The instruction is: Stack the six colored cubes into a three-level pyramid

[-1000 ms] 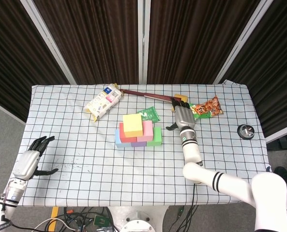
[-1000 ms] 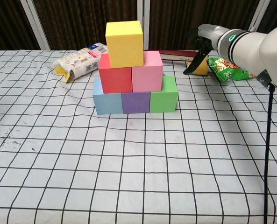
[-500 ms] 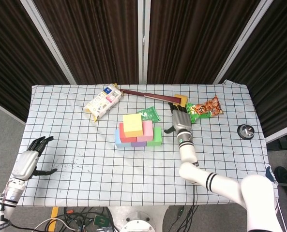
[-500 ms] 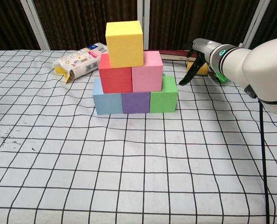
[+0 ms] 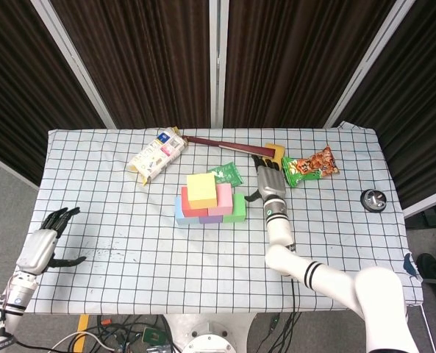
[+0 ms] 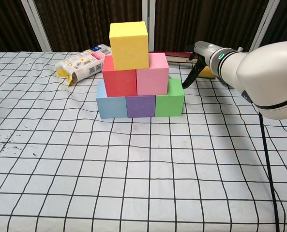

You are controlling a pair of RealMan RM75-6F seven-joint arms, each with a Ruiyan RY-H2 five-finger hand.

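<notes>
Chest view: six cubes (image 6: 135, 79) stacked (three, two, one yellow).

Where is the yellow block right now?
The yellow cube sits at the very top of the pyramid, resting on the red cube and the pink cube, near the middle of the table in both views.

Pyramid of cubes (image 6: 140, 72) at mid-table: three below, two on those, one on top. Right hand (image 5: 270, 184) just right of it, not touching. Behind-left, a packet (image 5: 156, 155); behind-right, a snack bag (image 5: 312, 165). Left hand (image 5: 47, 240) far left, at table (image 5: 129, 250) edge.
</notes>
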